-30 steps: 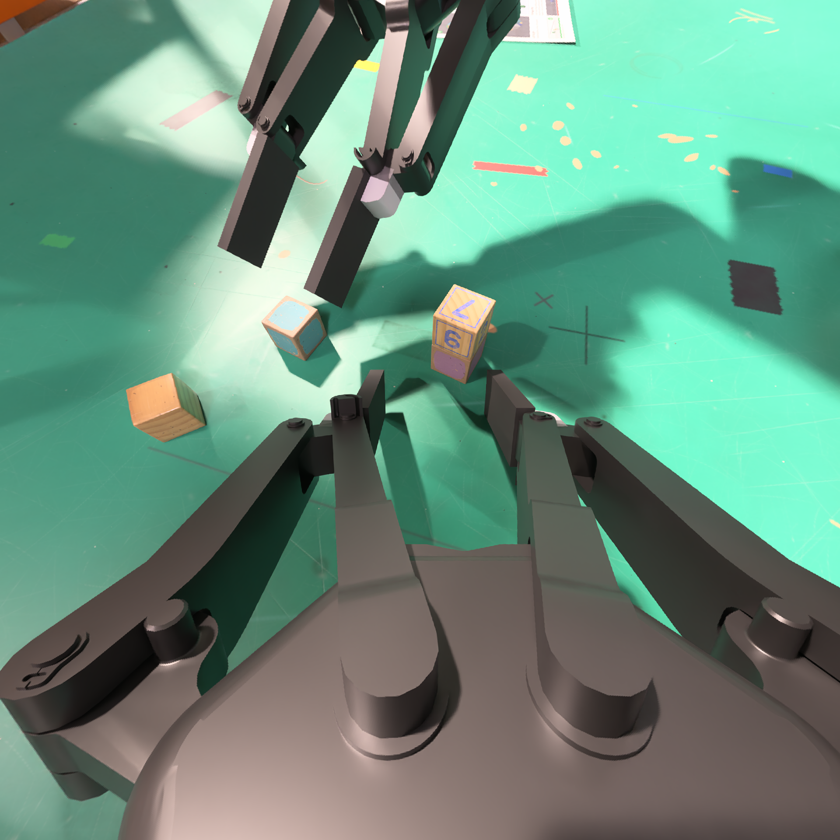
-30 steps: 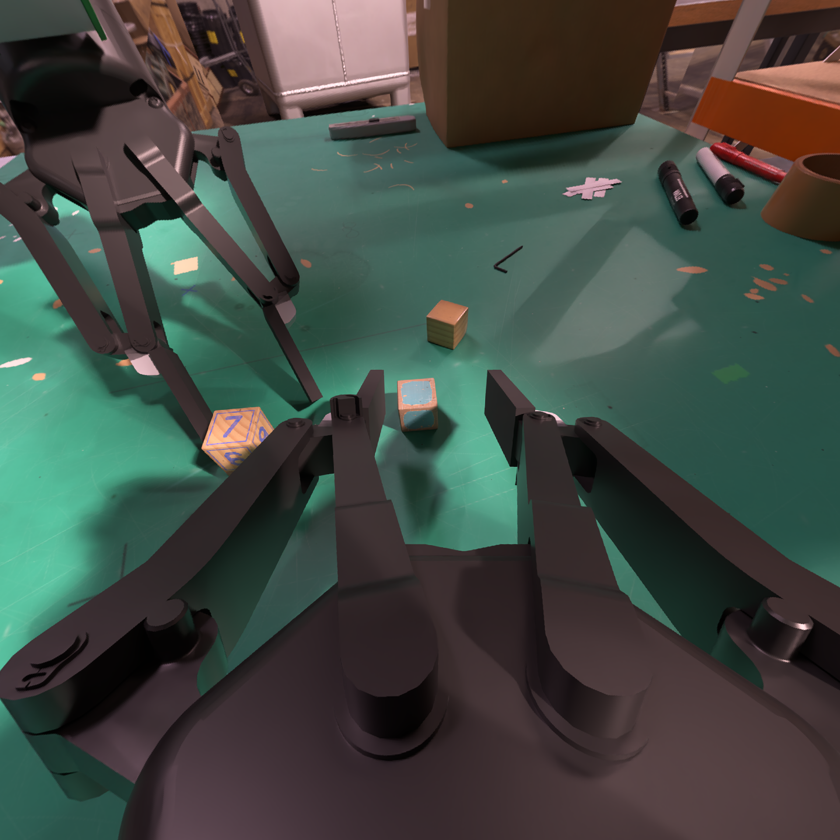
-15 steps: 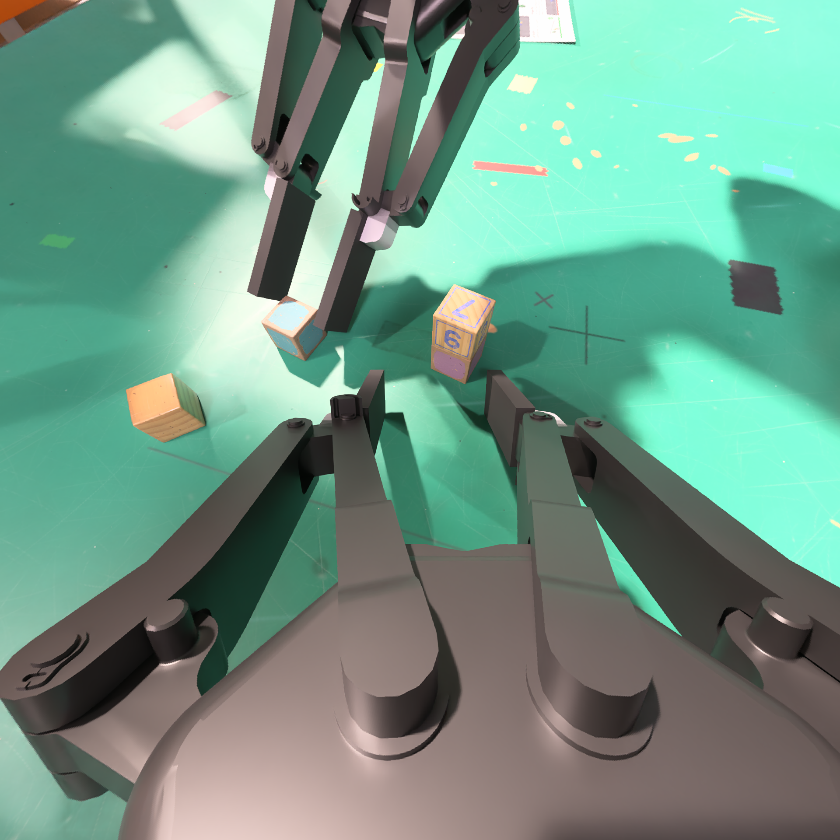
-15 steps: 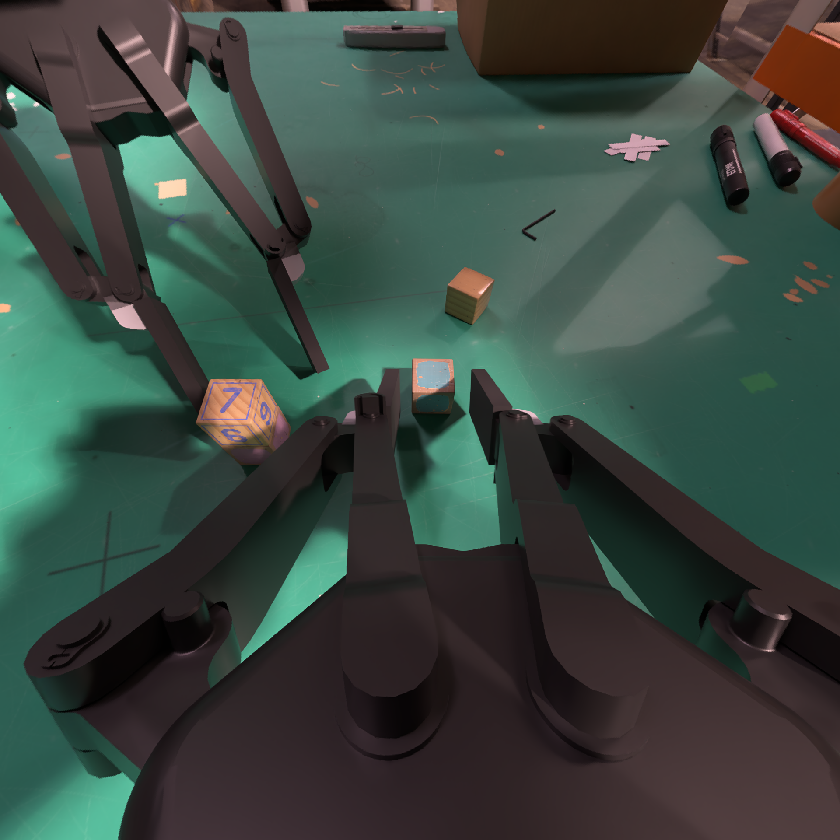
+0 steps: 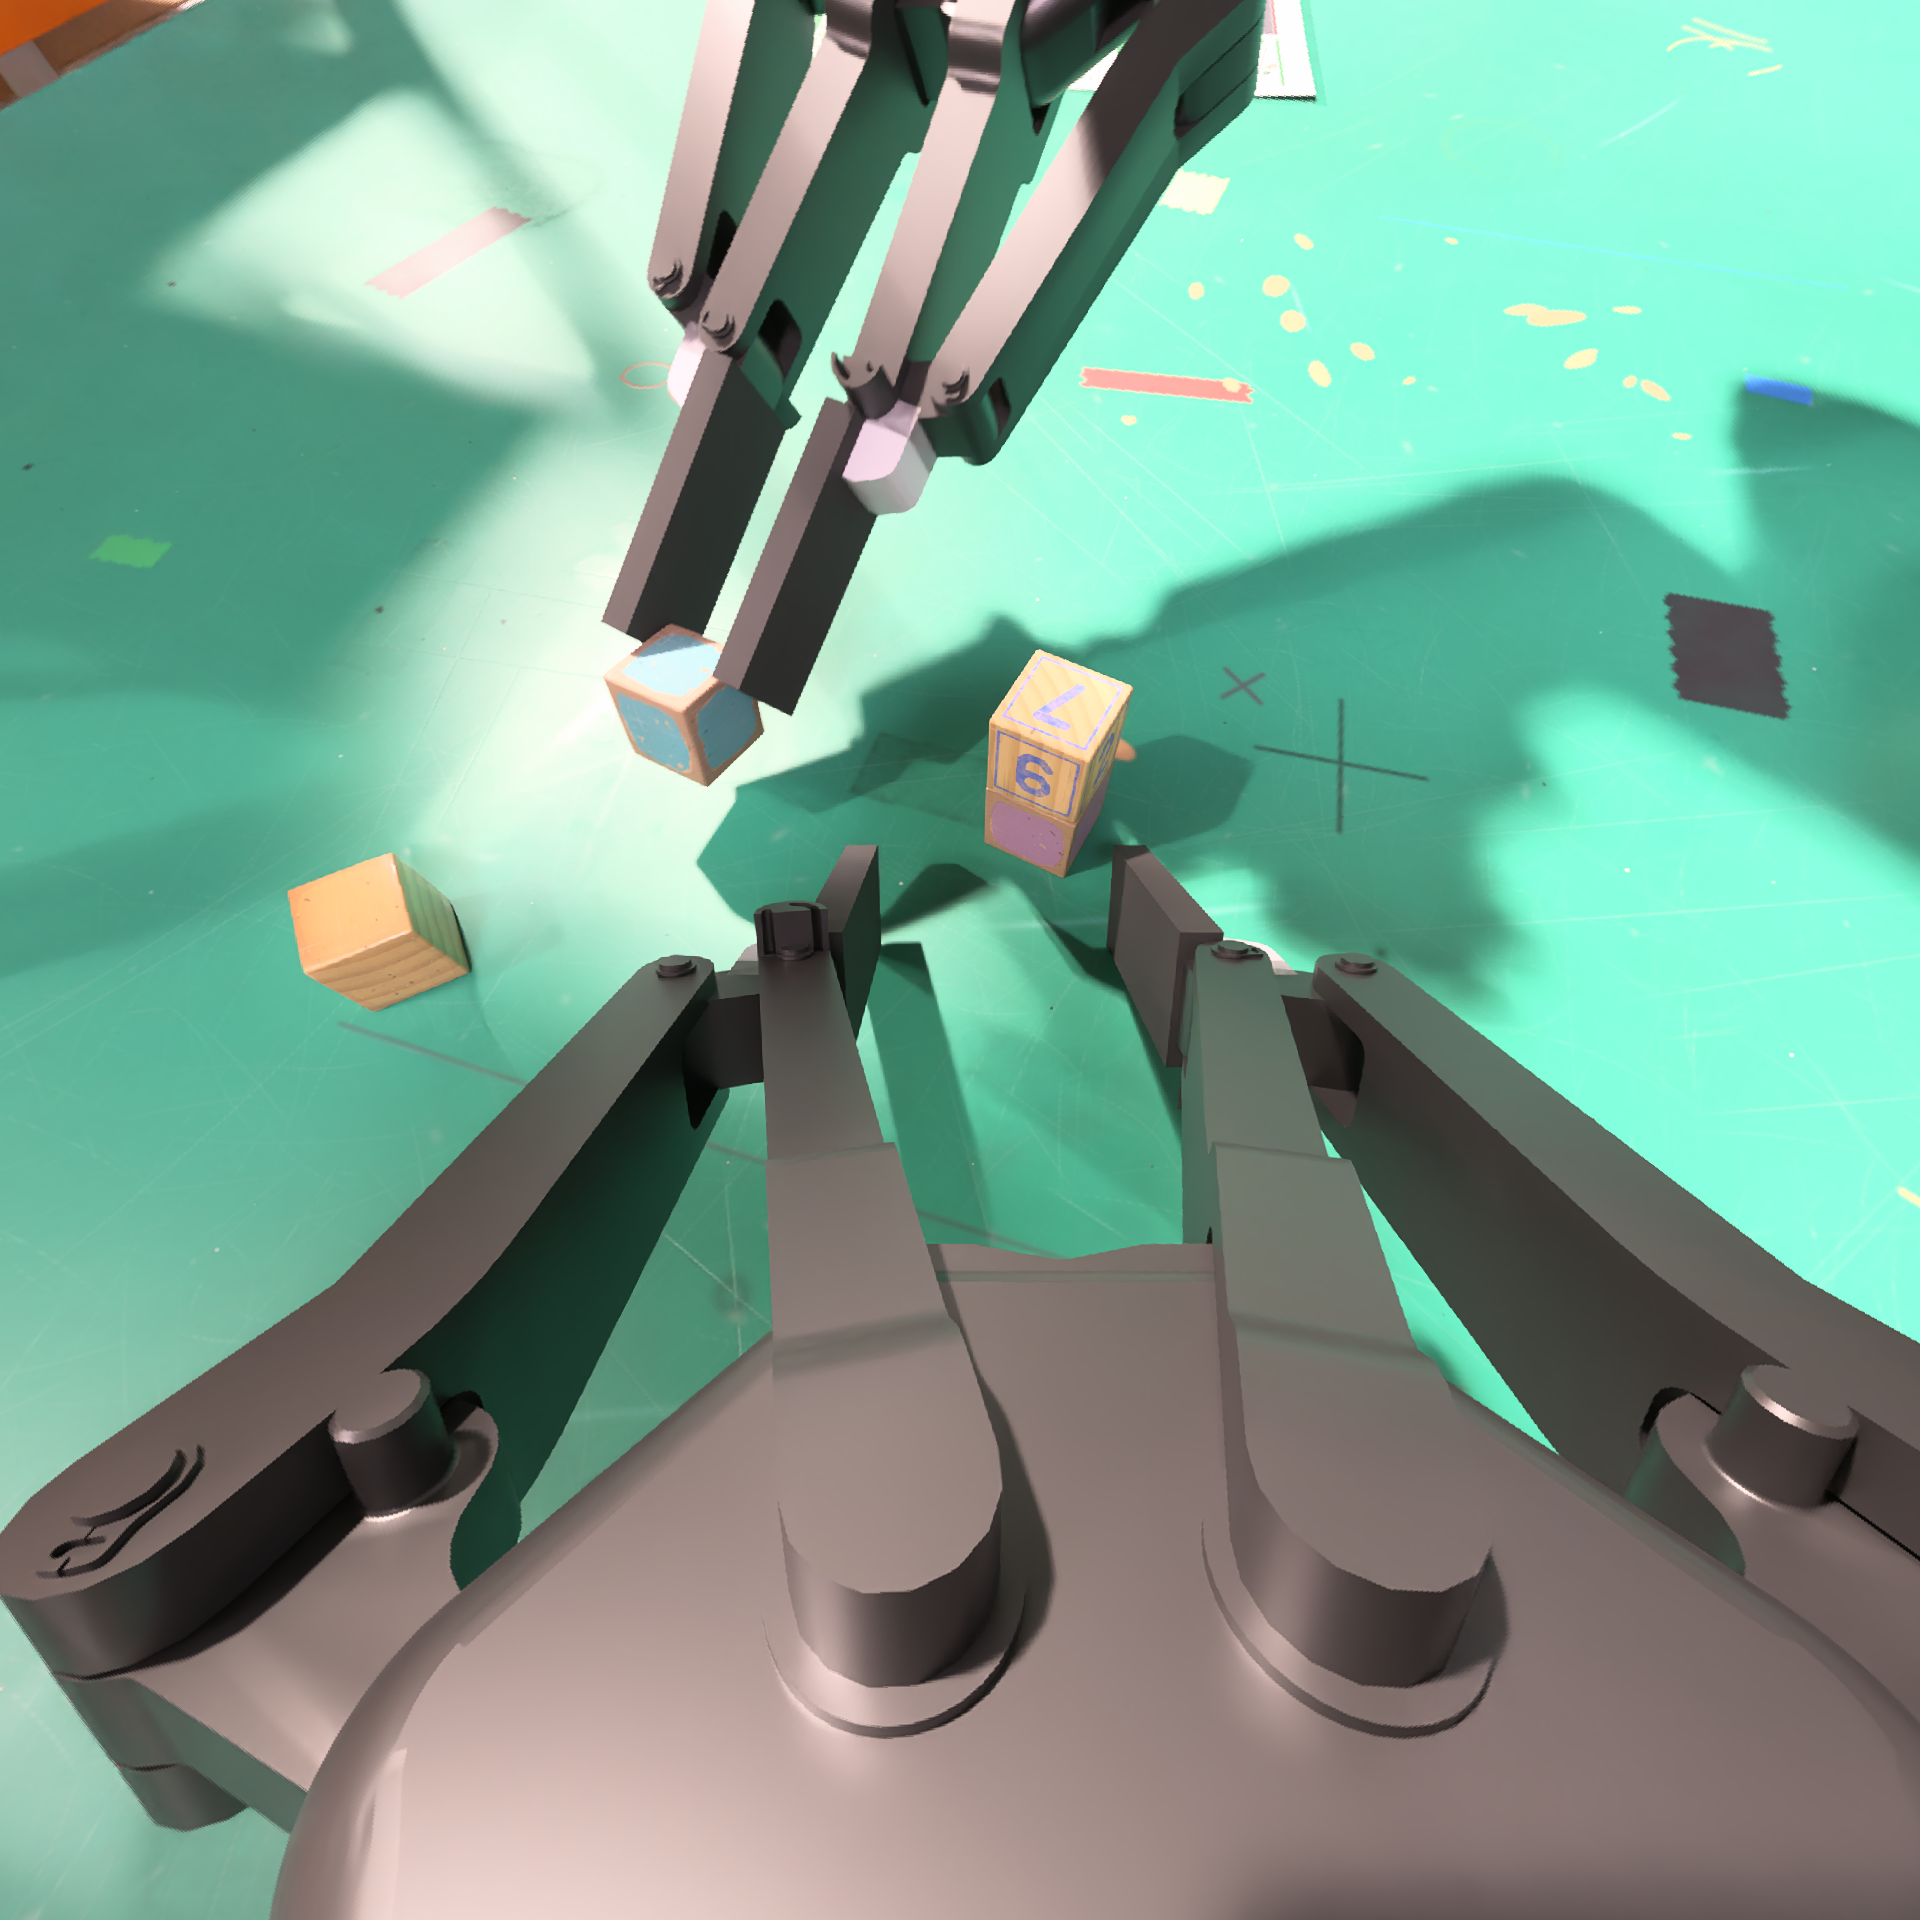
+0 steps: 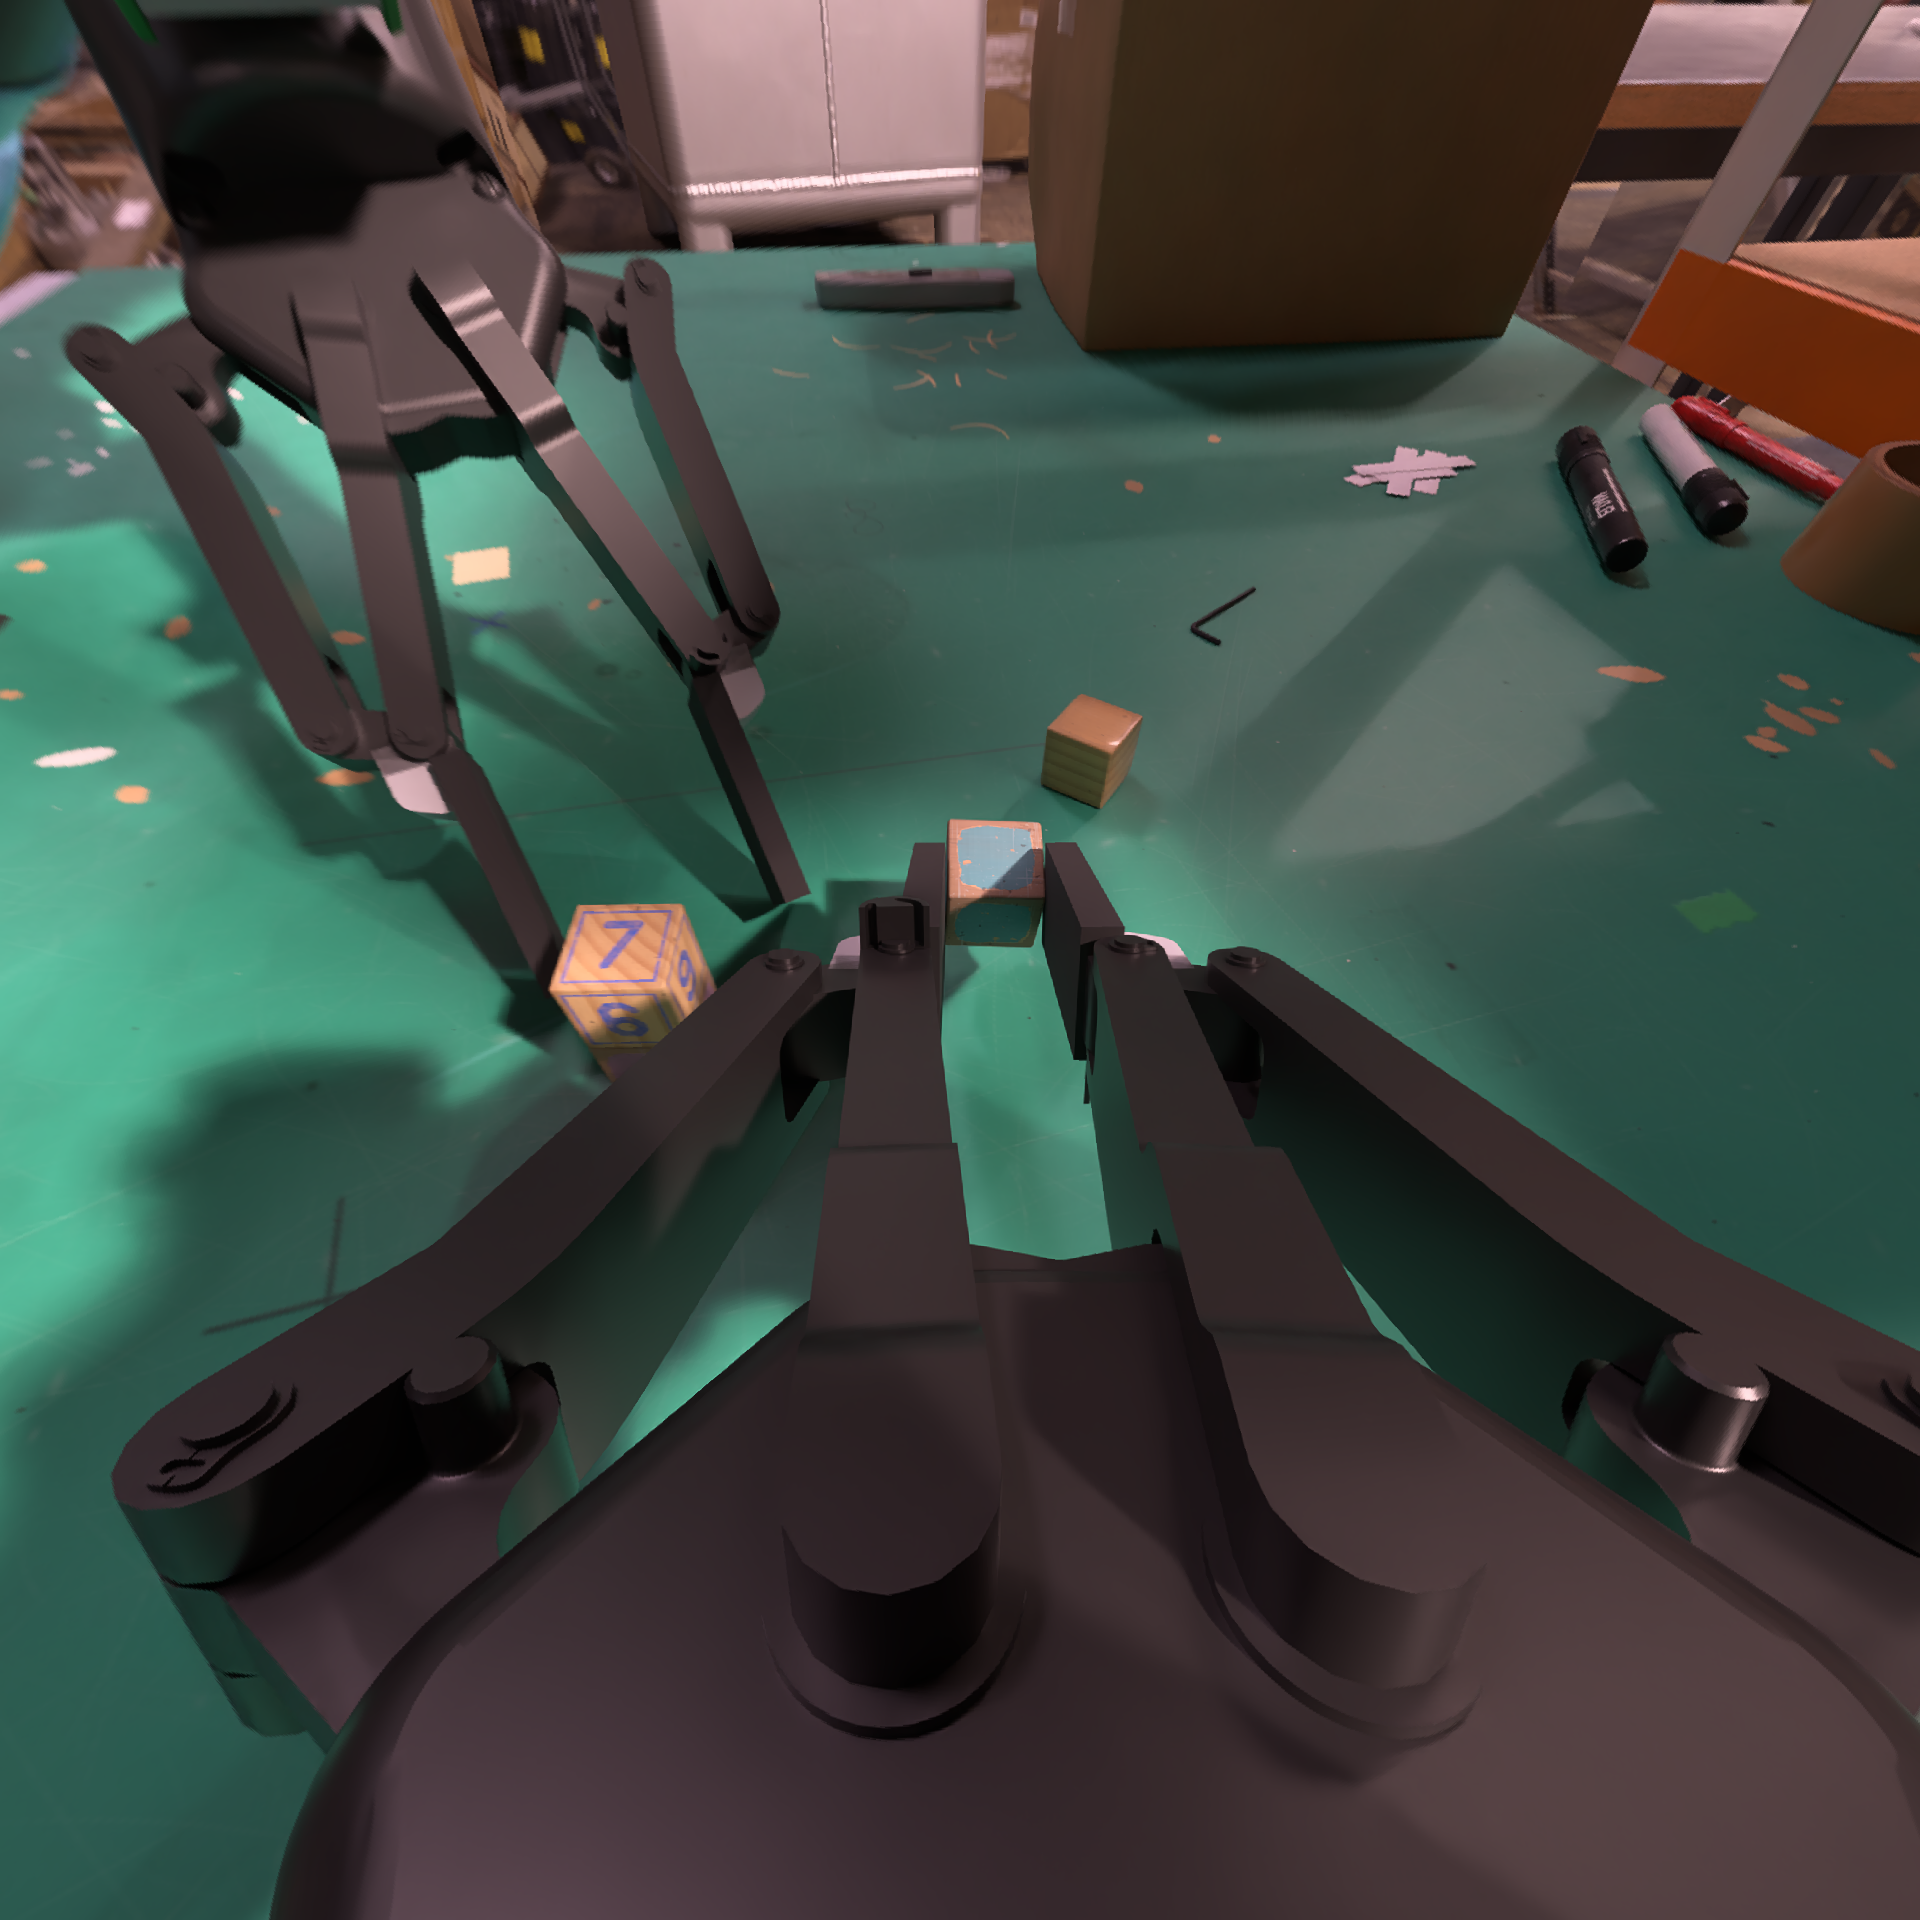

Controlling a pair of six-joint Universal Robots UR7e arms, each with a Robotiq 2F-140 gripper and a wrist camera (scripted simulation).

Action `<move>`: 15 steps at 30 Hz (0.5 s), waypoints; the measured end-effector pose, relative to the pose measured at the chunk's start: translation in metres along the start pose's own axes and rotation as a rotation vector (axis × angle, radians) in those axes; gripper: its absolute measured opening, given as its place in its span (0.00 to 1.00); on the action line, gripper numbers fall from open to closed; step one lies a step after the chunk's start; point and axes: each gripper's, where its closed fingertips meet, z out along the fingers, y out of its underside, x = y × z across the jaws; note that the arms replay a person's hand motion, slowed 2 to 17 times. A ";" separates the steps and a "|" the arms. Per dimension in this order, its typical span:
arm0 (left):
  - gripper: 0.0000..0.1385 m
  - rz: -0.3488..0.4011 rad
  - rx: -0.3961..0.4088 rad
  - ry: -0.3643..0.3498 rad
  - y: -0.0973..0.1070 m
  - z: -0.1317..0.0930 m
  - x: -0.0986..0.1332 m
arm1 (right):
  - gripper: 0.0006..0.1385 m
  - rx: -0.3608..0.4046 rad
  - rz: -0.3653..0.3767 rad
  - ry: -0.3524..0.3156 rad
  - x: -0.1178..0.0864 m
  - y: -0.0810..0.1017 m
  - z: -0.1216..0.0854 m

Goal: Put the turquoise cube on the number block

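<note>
The right gripper is squeezed tight on the turquoise cube; the cube sits between its two fingers, lifted off the green table; in the left wrist view the cube hangs tilted in the air; the number block stands on the table, near the cube but not touching it; the left gripper is spread wide with nothing in it, close by the number block; a plain wood block sits off to the side.

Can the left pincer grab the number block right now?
Probably yes: the left pincer is open, the number block stands just ahead of its tips with nothing between, and the right pincer holding the turquoise cube is off to the side.
</note>
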 end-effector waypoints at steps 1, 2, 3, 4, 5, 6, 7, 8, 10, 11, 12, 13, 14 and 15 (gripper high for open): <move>0.43 0.000 0.000 0.000 0.000 0.000 0.000 | 0.18 0.013 0.011 -0.006 -0.002 -0.001 -0.002; 0.43 0.000 0.000 0.000 0.000 0.000 0.000 | 0.18 0.026 0.022 -0.012 -0.004 -0.002 -0.005; 0.43 0.000 0.000 0.000 0.000 0.000 0.000 | 0.18 0.038 0.032 -0.016 -0.006 -0.002 -0.008; 0.43 0.000 0.000 0.000 0.000 0.000 0.000 | 0.18 0.048 0.042 -0.017 -0.007 -0.002 -0.011; 0.43 0.001 0.000 0.000 0.000 0.000 0.000 | 0.18 0.057 0.053 -0.016 -0.008 -0.002 -0.014; 0.43 0.001 0.000 0.000 0.000 0.000 0.000 | 0.18 0.065 0.062 -0.011 -0.008 -0.001 -0.017; 0.43 0.001 0.000 0.000 0.000 0.000 0.000 | 0.18 0.071 0.072 -0.004 -0.007 -0.001 -0.020; 0.43 0.001 0.000 -0.001 0.000 0.000 0.000 | 0.18 0.076 0.083 0.004 -0.007 0.000 -0.023; 0.43 0.001 0.000 -0.001 0.000 0.000 0.000 | 0.18 0.084 0.109 0.016 -0.006 0.002 -0.029; 0.43 0.001 0.000 -0.001 0.000 0.000 0.000 | 0.18 0.086 0.123 0.017 -0.006 0.003 -0.031; 0.43 0.001 0.000 -0.001 0.000 0.000 0.000 | 0.18 0.088 0.137 0.015 -0.007 0.004 -0.034; 0.43 0.001 0.000 -0.001 0.000 0.000 0.000 | 0.18 0.090 0.151 0.012 -0.008 0.005 -0.037; 0.43 0.001 0.000 -0.001 0.000 0.000 0.000 | 0.18 0.090 0.163 0.009 -0.009 0.006 -0.039; 0.43 0.002 0.000 -0.002 0.000 0.000 0.000 | 0.18 0.091 0.174 0.006 -0.011 0.006 -0.042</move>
